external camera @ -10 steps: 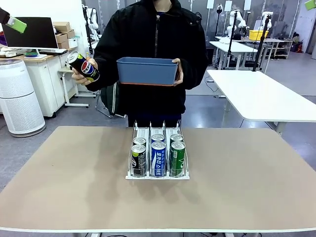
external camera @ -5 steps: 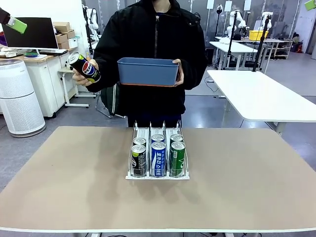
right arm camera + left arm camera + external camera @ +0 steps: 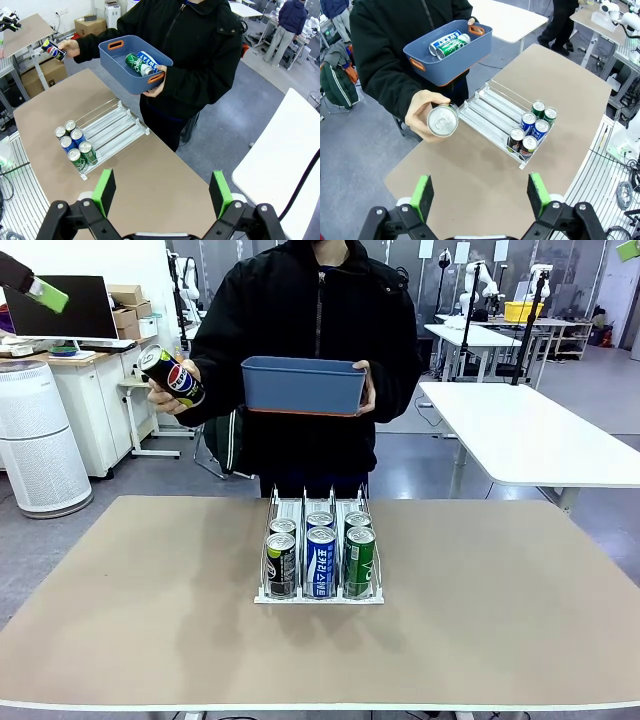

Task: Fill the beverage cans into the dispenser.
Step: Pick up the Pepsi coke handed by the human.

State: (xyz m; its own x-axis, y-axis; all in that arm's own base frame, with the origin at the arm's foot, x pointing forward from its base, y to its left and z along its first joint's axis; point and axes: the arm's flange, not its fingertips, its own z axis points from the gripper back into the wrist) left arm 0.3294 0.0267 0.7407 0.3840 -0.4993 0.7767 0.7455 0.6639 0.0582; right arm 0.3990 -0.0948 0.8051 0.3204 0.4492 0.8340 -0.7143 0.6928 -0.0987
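Aloft, a hand (image 3: 163, 396) holds a black can (image 3: 171, 374).

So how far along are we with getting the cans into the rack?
Done: six cans stand in the dispenser, two per lane, at its front end. In hand: the person's hand holds a black can; the left gripper and the right gripper are open and empty. Left: that can, plus two more cans lying in the blue bin that the person holds.
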